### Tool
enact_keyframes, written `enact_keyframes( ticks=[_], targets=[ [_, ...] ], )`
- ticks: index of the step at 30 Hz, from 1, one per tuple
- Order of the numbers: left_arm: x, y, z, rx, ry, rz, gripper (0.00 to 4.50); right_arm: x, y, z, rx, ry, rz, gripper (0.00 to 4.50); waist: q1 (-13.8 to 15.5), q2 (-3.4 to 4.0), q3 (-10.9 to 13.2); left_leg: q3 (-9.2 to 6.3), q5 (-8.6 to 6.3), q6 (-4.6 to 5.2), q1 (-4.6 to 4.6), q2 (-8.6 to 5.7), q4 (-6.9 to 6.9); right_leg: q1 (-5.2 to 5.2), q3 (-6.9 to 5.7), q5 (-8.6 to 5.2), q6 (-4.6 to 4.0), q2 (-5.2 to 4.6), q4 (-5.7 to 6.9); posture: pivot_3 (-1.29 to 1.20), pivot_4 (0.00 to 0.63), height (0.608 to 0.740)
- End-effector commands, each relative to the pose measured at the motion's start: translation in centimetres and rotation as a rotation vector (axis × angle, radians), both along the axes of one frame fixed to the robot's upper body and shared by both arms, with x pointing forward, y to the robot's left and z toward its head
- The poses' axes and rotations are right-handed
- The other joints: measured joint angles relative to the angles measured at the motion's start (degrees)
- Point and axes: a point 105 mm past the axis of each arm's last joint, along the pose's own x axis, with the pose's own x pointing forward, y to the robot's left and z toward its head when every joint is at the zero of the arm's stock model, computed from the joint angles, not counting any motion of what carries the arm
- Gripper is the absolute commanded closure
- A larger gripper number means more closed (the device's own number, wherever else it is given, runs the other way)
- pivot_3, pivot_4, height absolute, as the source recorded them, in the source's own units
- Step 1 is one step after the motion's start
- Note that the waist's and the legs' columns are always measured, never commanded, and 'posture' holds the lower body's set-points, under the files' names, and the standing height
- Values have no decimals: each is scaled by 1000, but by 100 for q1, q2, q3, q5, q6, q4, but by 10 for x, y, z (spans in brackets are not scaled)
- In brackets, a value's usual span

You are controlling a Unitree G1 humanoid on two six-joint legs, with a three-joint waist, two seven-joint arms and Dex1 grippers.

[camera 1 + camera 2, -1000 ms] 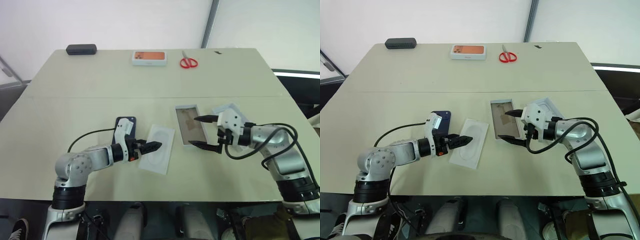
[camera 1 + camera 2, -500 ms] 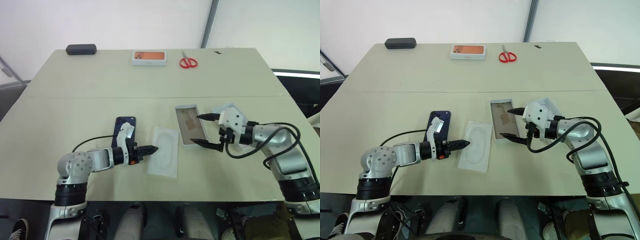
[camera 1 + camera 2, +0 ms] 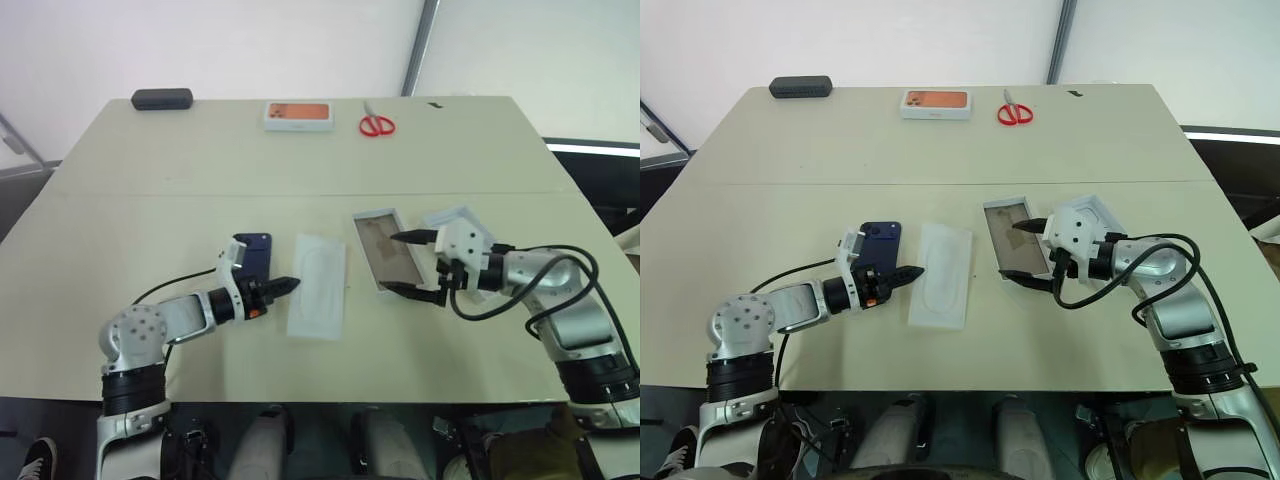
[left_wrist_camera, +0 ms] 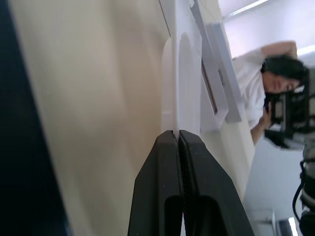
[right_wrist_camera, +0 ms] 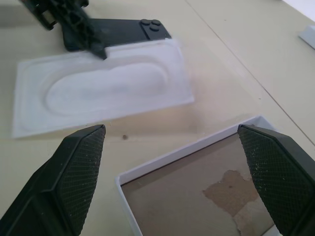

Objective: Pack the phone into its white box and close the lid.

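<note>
The dark navy phone (image 3: 252,257) lies flat on the table, just beyond my left forearm. My left gripper (image 3: 287,284) is shut, its tip pinching the left long edge of the flat white insert (image 3: 318,286); the left wrist view shows that edge (image 4: 173,110) running into the closed fingertips (image 4: 170,142). The white box (image 3: 384,250) lies open, its brown floor (image 5: 211,196) bare. My right gripper (image 3: 406,264) hangs open above the box's near end, nothing between its fingers. The lid (image 3: 456,216) lies behind the right gripper, partly hidden.
At the table's far edge sit a white box with an orange picture (image 3: 298,115), red scissors (image 3: 377,124) and a black case (image 3: 162,98). A seam (image 3: 300,194) crosses the tabletop ahead of the work area.
My left gripper shut, then drew back to the left, and the insert came with it, turning straighter and sliding toward the phone. My right gripper stayed open over the box.
</note>
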Motion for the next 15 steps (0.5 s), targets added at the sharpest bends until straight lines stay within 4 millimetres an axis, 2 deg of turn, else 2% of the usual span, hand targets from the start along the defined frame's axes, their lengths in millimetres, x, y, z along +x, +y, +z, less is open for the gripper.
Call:
enact_keyframes(
  ticks=[1,4,7,14,15],
  targets=[
    [10,7,23,-88,-58,55,4453,4,-12,-20,-148,7,9,0,15,-4,1,1,0,0,0,-3,1,2,0,0,0,-3,0,0,150,740],
    [13,6,29,-125,-63,73,4453,12,-20,-37,-221,59,-6,0,3,-6,1,4,1,-1,-2,-5,2,1,-2,0,1,-5,-2,0,150,740],
    [18,6,36,-161,-71,116,4500,16,-15,-44,-200,114,12,804,-23,-8,1,6,2,-3,2,-3,2,1,1,1,1,-3,0,0,150,740],
    [27,10,53,-178,-122,181,4500,10,10,-36,-119,140,106,4478,-15,-8,0,3,5,-9,1,-2,1,1,0,1,1,2,1,0,150,740],
    [29,11,55,-189,-125,193,4500,9,15,-35,-104,139,116,4478,-14,-8,0,3,5,-10,1,-2,1,1,-1,1,1,2,1,0,150,740]
  ],
)
